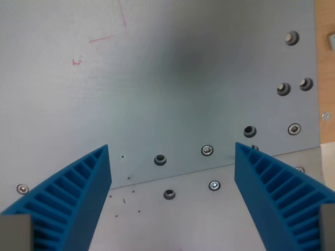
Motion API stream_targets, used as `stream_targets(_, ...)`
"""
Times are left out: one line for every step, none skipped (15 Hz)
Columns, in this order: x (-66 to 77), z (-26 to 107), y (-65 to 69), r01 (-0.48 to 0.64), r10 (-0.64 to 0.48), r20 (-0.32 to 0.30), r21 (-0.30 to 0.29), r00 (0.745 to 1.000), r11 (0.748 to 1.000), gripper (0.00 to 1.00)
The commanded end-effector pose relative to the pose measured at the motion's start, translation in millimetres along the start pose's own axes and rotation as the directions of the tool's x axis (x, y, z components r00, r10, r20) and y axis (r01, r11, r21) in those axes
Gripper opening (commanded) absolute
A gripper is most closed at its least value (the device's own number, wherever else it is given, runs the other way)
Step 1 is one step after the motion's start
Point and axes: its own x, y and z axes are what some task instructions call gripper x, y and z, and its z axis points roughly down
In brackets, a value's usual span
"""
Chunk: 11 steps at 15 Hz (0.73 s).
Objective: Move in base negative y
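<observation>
My gripper point(172, 151) hangs open over a grey metal plate point(157, 94), with nothing between its jaws. Its two blue ribbed fingers point(73, 204) rise from the lower corners of the wrist view, one at the left and one at the right point(277, 193). The plate fills nearly the whole view. A seam point(172, 175) runs across it between the fingers, where a second lower plate begins.
Several screws and countersunk holes dot the plate, such as a hole point(160, 160), a screw point(207, 150) and a cluster at the wrist view's right point(293, 86). Faint red pen marks point(104, 36) lie at upper left. A wooden surface point(325, 78) shows along the right edge.
</observation>
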Motion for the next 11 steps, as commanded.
stream_targets(11.6, -2.5, 14.9, 0.014, -0.014, 0.018, 0.006, 1.000, 1.000, 1.00)
stream_targets(13.5, -2.3, 19.9, 0.014, -0.014, 0.018, 0.006, 1.000, 1.000, 1.00)
stream_targets(15.4, -2.1, 24.8, 0.014, -0.014, 0.018, 0.006, 1.000, 1.000, 1.00)
stream_targets(17.3, -1.8, 29.8, 0.014, -0.014, 0.018, 0.006, 1.000, 1.000, 1.00)
stream_targets(19.2, -1.6, 34.8, 0.014, -0.014, 0.018, 0.006, 1.000, 1.000, 1.00)
stream_targets(21.1, -1.4, 39.7, 0.014, -0.014, 0.018, 0.006, 1.000, 1.000, 1.00)
stream_targets(23.0, -1.1, 44.7, 0.014, -0.014, 0.018, 0.006, 1.000, 1.000, 1.00)
stream_targets(24.9, -0.8, 49.7, 0.014, -0.014, 0.018, 0.006, 1.000, 1.000, 1.00)
stream_targets(26.8, -0.6, 54.7, 0.014, -0.014, 0.018, 0.006, 1.000, 1.000, 1.00)
stream_targets(28.8, -0.3, 59.6, 0.014, -0.014, 0.018, 0.006, 1.000, 1.000, 1.00)
stream_targets(30.7, 0.0, 64.6, 0.014, -0.014, 0.018, 0.006, 1.000, 1.000, 1.00)
